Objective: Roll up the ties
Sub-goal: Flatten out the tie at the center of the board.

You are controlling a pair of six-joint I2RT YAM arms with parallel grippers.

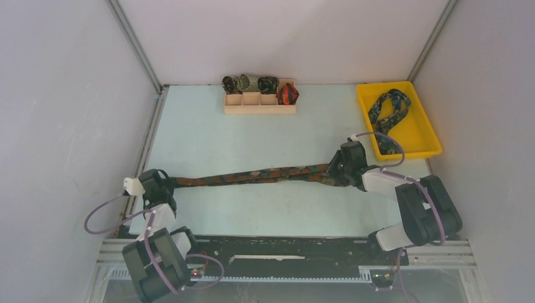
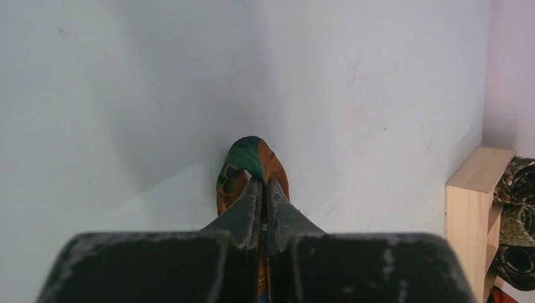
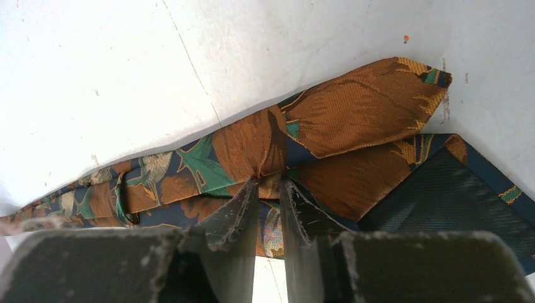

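Step in hand: apparently the stretch-out before rolling. The brown-orange-green tie [image 1: 252, 176] runs straight along the table [image 1: 208, 139] from one gripper to the other.
Left gripper [image 2: 265, 184]: jaws pinched almost together on the narrow end. A rounded fold bulges just beyond its fingertips.
Right gripper [image 3: 268, 184]: a narrow gap, clamped on the doubled wide end. The pointed tip lies beyond its fingers and to their right.
Next move: probably calls for one end to be turned over itself, keeping the strip taut and flat.
Fabric: woven leaf pattern with a soft sheen, and dark ribbed lining exposed under the blade.
Beyond the grippers: a wooden rack [image 1: 260, 109] holds rolled ties [image 1: 251, 83]. A navy-teal tie [image 1: 388, 113] lies loose in a yellow tray [image 1: 421, 131].
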